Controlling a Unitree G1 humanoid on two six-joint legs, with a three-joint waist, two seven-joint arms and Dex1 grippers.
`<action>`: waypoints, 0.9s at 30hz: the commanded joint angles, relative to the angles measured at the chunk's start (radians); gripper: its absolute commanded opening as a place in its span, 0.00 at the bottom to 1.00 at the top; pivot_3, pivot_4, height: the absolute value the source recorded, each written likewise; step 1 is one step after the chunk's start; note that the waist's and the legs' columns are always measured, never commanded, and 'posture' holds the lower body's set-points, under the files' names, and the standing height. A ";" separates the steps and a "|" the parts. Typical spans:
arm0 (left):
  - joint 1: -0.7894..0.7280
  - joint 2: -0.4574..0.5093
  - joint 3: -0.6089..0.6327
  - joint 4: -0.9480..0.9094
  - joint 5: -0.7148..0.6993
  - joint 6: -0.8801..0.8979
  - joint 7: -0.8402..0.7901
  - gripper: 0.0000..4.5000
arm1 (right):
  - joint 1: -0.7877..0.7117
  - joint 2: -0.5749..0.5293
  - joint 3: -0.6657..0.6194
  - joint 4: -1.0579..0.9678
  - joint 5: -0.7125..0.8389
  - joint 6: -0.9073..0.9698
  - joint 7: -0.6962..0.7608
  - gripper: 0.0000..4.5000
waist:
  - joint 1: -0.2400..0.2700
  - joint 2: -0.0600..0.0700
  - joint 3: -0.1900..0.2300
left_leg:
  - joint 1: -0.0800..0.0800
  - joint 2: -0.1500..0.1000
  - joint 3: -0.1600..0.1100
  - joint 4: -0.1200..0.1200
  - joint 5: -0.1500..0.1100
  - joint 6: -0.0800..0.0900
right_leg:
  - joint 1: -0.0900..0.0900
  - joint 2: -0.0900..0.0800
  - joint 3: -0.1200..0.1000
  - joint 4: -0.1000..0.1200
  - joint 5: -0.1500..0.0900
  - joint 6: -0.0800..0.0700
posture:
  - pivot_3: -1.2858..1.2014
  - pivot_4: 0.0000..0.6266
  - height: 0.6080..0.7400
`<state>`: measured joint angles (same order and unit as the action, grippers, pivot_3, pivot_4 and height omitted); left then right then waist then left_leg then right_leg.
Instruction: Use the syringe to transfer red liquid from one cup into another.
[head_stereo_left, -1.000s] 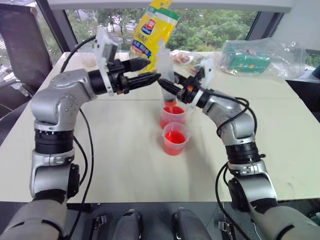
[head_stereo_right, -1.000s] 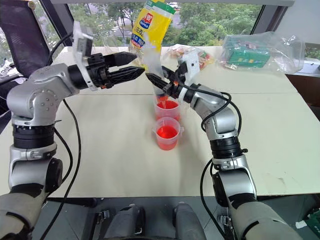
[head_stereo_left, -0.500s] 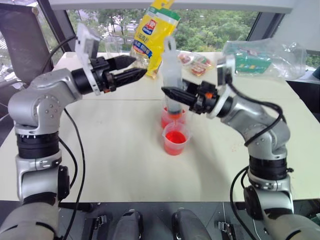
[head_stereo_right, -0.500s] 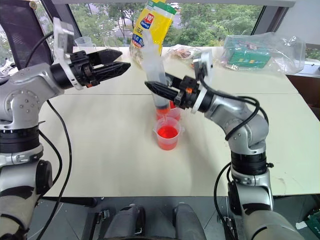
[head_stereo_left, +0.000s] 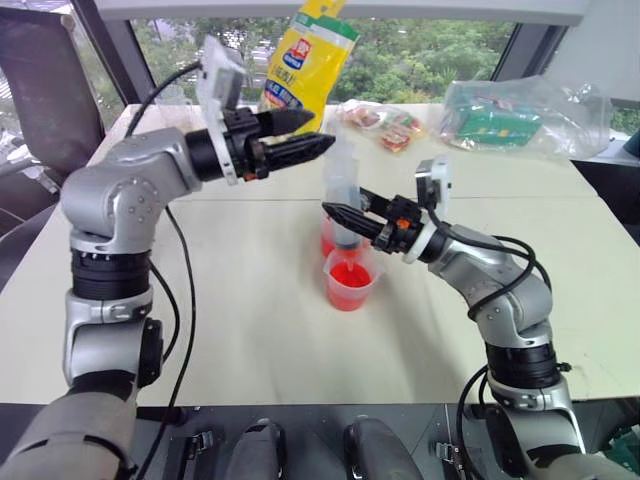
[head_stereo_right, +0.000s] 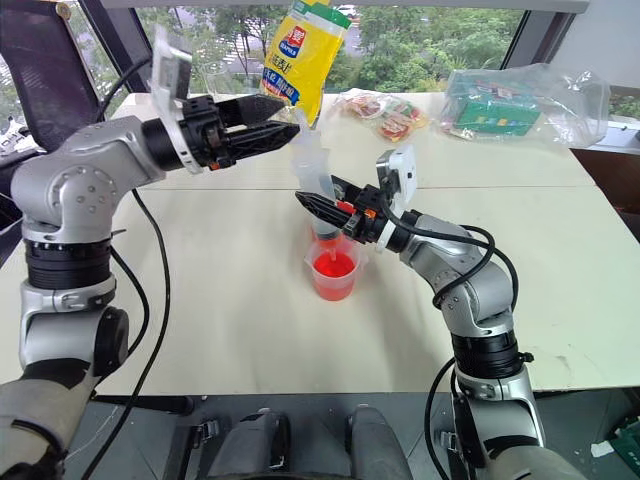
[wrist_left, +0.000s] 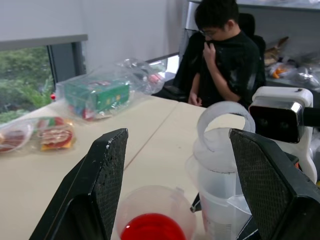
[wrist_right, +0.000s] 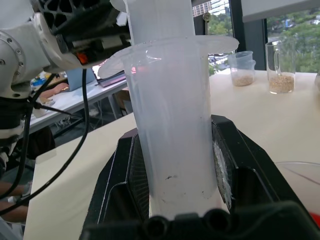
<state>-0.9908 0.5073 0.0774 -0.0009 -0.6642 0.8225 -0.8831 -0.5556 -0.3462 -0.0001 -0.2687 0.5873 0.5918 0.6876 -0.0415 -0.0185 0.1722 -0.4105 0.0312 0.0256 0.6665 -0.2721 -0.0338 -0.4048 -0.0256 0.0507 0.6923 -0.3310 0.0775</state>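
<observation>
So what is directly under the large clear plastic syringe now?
The large clear plastic syringe stands over the nearer clear cup of red liquid. Its tip is below the right gripper.

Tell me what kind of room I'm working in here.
Probably an office or a lab. A pale table stands by big windows that look out on trees, a person sits at a desk nearby, and bagged snacks lie at the far edge.

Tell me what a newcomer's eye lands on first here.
The two cups of red liquid at the middle of the pale table, with the right gripper clamping the clear syringe upright over the nearer one. Next, the left gripper, open, level above and to the left of the syringe, and the yellow bag at the table's far edge.
</observation>
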 joint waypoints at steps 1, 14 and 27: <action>-0.029 -0.013 -0.016 0.011 0.014 -0.035 -0.008 0.74 | -0.009 0.007 0.001 -0.037 0.009 -0.018 -0.001 0.30 | 0.000 0.000 0.000 | 0.000 0.000 0.000 0.000 0.000 0.000 | 0.000 0.000 0.000 0.000 0.000 0.000 | 0.52 0.24 1.00; -0.024 -0.065 -0.058 0.003 -0.007 -0.031 -0.079 0.01 | -0.001 -0.007 0.005 -0.064 0.016 0.002 -0.008 0.30 | -0.001 0.000 0.000 | 0.000 0.000 0.000 0.000 0.000 0.000 | 0.000 0.000 0.000 0.000 0.000 0.000 | 0.52 0.24 1.00; 0.020 -0.063 -0.111 -0.032 0.008 -0.016 -0.118 0.01 | -0.067 -0.030 -0.036 -0.086 0.060 0.046 -0.034 0.30 | -0.001 0.000 0.000 | 0.000 0.000 0.000 0.000 0.000 0.000 | 0.000 0.000 0.000 0.000 0.000 0.000 | 0.52 0.24 1.00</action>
<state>-0.9849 0.4577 0.0331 0.0183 -0.6413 0.7932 -0.9539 -0.5647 -0.3799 0.0052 -0.2928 0.6175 0.6562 0.6758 -0.0420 -0.0185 0.1722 -0.4105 0.0313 0.0255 0.6665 -0.2721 -0.0338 -0.4046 -0.0255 0.0507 0.6919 -0.3310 0.0775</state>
